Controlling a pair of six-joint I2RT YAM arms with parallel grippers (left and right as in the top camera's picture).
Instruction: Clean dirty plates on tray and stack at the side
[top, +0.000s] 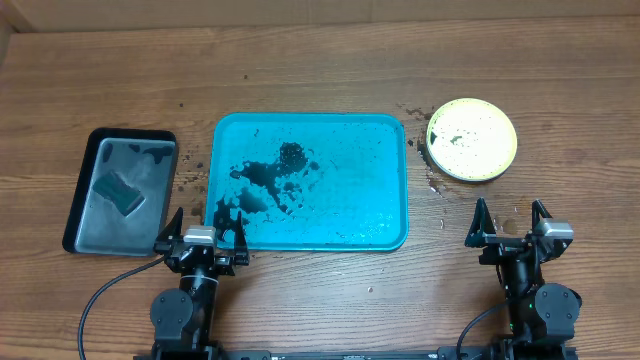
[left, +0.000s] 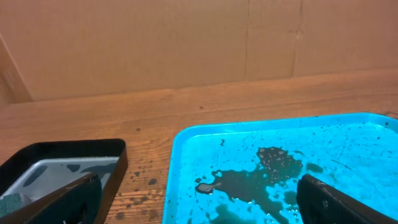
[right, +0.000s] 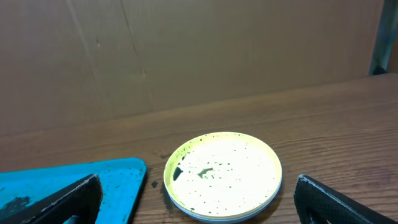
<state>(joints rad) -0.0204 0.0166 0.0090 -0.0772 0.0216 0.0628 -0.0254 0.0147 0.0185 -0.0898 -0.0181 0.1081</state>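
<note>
The turquoise tray (top: 385, 200) lies mid-table, holding dark smears and puddles but no plate. It also shows in the left wrist view (left: 186, 155) and the right wrist view (right: 121, 177). A yellow-green rimmed plate (top: 472, 139), speckled dark, sits on the table right of the tray. In the right wrist view (right: 222, 175) a light blue edge shows beneath it, so it tops a stack. The white plate is hidden. My left gripper (top: 205, 232) (left: 199, 193) is open and empty at the tray's near left corner. My right gripper (top: 510, 225) (right: 198, 190) is open and empty, short of the plates.
A black tray with a grey inside (top: 85, 185) (left: 93, 149) lies left of the turquoise tray, with a dark green sponge (top: 122, 192) (left: 9, 202) in it. Dark spatter marks the wood between the trays (top: 192, 178) and near the plates (top: 430, 180). A cardboard wall (left: 186, 37) stands behind.
</note>
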